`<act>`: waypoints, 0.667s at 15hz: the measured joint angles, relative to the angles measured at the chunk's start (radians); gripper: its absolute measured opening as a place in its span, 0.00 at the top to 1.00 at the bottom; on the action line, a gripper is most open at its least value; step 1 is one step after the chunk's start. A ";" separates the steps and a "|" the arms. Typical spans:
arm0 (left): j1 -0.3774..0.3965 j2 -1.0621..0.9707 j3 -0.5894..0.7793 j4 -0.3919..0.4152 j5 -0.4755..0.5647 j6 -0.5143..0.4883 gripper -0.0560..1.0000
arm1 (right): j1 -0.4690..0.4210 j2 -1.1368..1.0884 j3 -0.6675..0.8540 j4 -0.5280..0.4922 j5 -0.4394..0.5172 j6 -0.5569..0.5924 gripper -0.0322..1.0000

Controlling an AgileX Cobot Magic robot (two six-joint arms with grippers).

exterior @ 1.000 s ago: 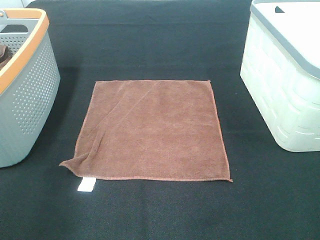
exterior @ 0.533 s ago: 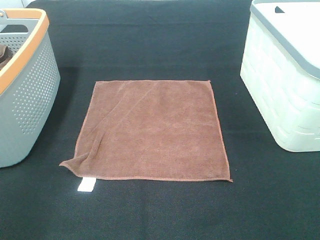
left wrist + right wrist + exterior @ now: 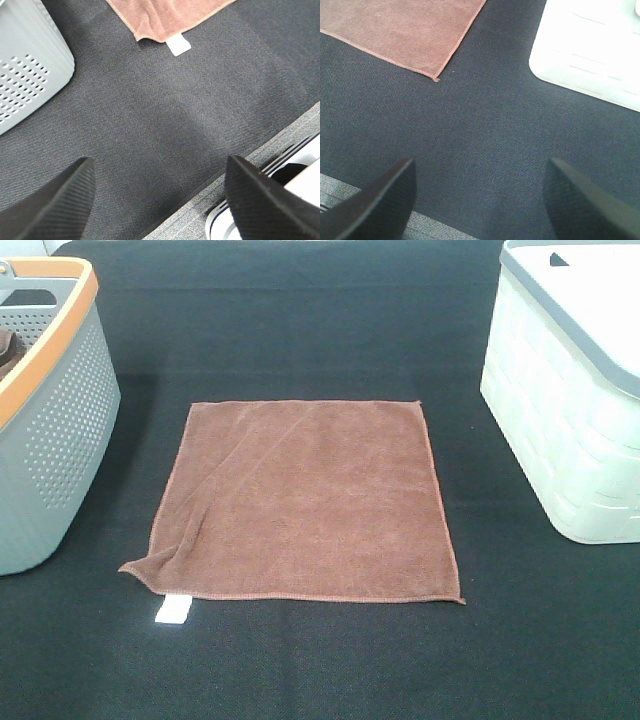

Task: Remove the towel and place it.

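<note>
The reddish-brown towel (image 3: 305, 500) lies spread flat on the black table mat, with its small white tag (image 3: 172, 609) at the near left corner, where the edge is slightly folded. Neither gripper shows in the high view. In the left wrist view my left gripper (image 3: 157, 192) is open and empty above the mat, well short of the towel's tagged corner (image 3: 165, 22). In the right wrist view my right gripper (image 3: 477, 192) is open and empty, apart from the towel's near right corner (image 3: 420, 40).
A grey perforated basket with an orange rim (image 3: 50, 430) stands at the left, with a darker brown cloth (image 3: 6, 348) inside. A white basket with a grey rim (image 3: 575, 390) stands at the right. The mat's front edge (image 3: 240, 170) runs near the left gripper.
</note>
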 joint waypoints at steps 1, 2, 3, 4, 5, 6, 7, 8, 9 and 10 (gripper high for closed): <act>0.000 0.000 0.000 -0.001 0.000 0.000 0.29 | 0.000 0.000 0.000 0.000 0.000 0.000 0.31; 0.000 0.000 0.000 -0.002 0.000 0.000 0.29 | 0.000 0.000 0.000 0.000 -0.001 0.000 0.31; 0.000 0.000 0.000 -0.002 0.000 0.000 0.29 | 0.000 0.000 0.000 0.000 -0.001 0.000 0.31; 0.000 0.000 0.000 -0.002 0.000 0.000 0.29 | 0.000 0.000 0.000 0.000 -0.001 0.000 0.31; 0.000 0.000 0.000 -0.003 0.000 0.000 0.29 | 0.000 0.000 0.000 0.000 -0.001 0.000 0.31; 0.000 0.000 0.000 -0.003 0.000 0.000 0.29 | 0.000 0.000 0.000 0.000 -0.001 0.000 0.31; 0.000 0.000 0.000 -0.003 0.000 0.001 0.29 | 0.000 0.000 0.000 0.000 -0.001 0.000 0.31; 0.000 0.000 0.000 -0.003 0.000 0.001 0.29 | 0.000 0.000 0.000 0.000 -0.001 0.000 0.31; 0.000 0.000 0.000 -0.003 0.000 0.001 0.29 | 0.000 0.000 0.000 0.000 -0.001 0.000 0.31; 0.000 0.000 0.000 -0.003 0.000 0.001 0.29 | 0.000 0.000 0.000 0.000 -0.001 0.000 0.31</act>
